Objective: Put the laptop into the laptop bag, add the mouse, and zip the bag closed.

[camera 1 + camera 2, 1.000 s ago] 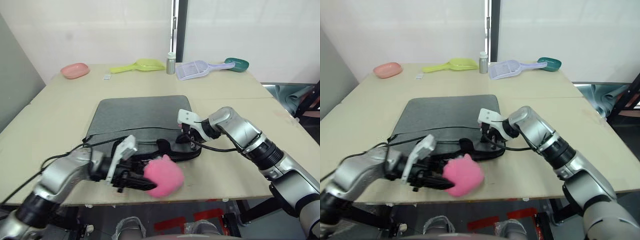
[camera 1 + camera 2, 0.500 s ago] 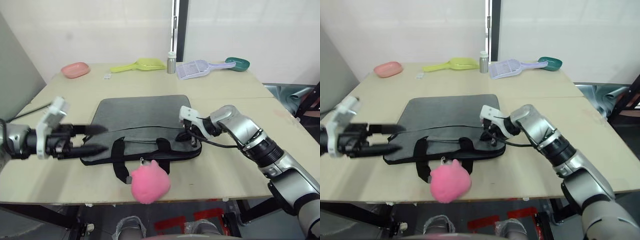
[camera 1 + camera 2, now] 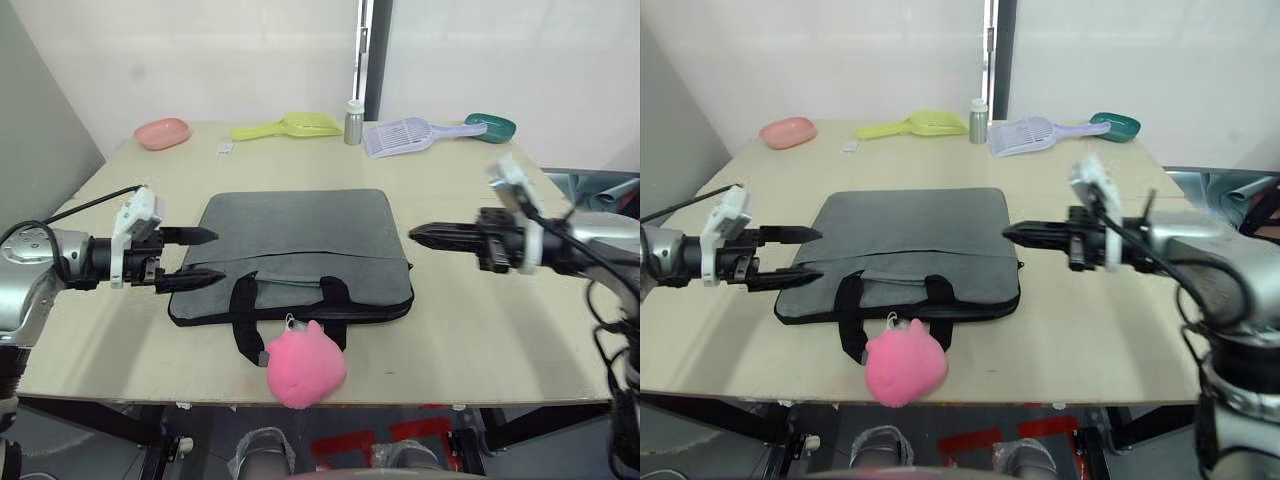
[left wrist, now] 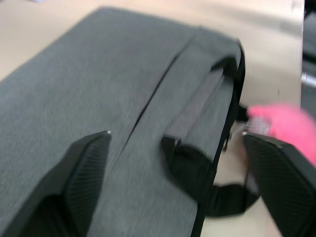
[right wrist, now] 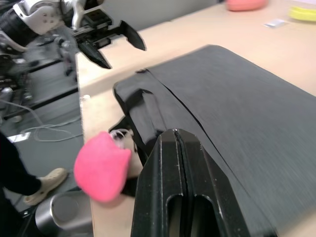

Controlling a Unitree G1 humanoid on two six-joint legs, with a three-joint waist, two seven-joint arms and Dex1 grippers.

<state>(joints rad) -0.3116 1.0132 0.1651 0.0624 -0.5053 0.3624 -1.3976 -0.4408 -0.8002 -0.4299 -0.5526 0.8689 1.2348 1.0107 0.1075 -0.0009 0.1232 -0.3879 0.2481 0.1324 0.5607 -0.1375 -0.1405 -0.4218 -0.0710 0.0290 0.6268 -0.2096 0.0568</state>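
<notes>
Left eye view: left claw (image 3: 200, 257) spread wide, empty, hovered just off left edge of laptop bag (image 3: 295, 243). Bag lay flat mid-desk (image 3: 480, 330), handles toward near edge, pink plush (image 3: 305, 364) at desk lip. Right claw (image 3: 420, 235) pinched tight, empty, beside bag's right edge, bare desk beneath. Right wrist view caught person's shoe (image 5: 47, 181) on floor.

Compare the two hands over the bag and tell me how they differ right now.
The left hand has its fingers spread open, while the right hand has its fingers pressed together. The left hand sits at the laptop bag's left edge near the handle side; the right hand sits just off the bag's right edge. Both point inward toward the bag, level with the table, and hold nothing.
</notes>
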